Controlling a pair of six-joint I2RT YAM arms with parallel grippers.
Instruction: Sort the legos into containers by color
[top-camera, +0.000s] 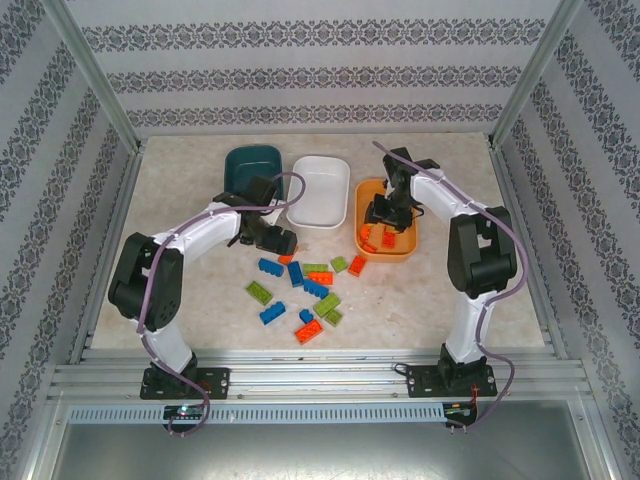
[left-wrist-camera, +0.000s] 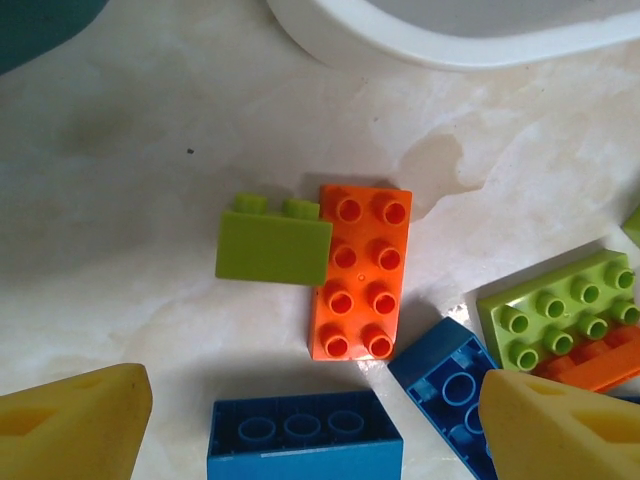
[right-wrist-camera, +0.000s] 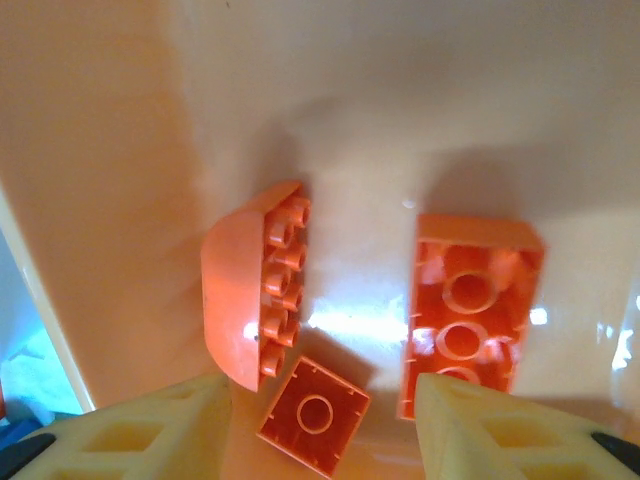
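Most of the legos lie scattered on the desk in front of the three tubs, with blue, lime green and orange mixed together. Three orange pieces sit inside the orange tub: a curved brick on its side, a long brick studs down, and a small square brick studs down between them. The right pincer is inside this tub, its jaws parted either side of the square brick and gripping nothing. To the left of the orange tub stands the white tub, then the teal tub. The left pincer hovers over the desk near the white tub's front edge, jaws wide and empty. Ahead of it an orange eight-stud brick lies flat, with a green brick on its side touching its left edge. One blue brick and another blue brick lie by the yellow fingertips.
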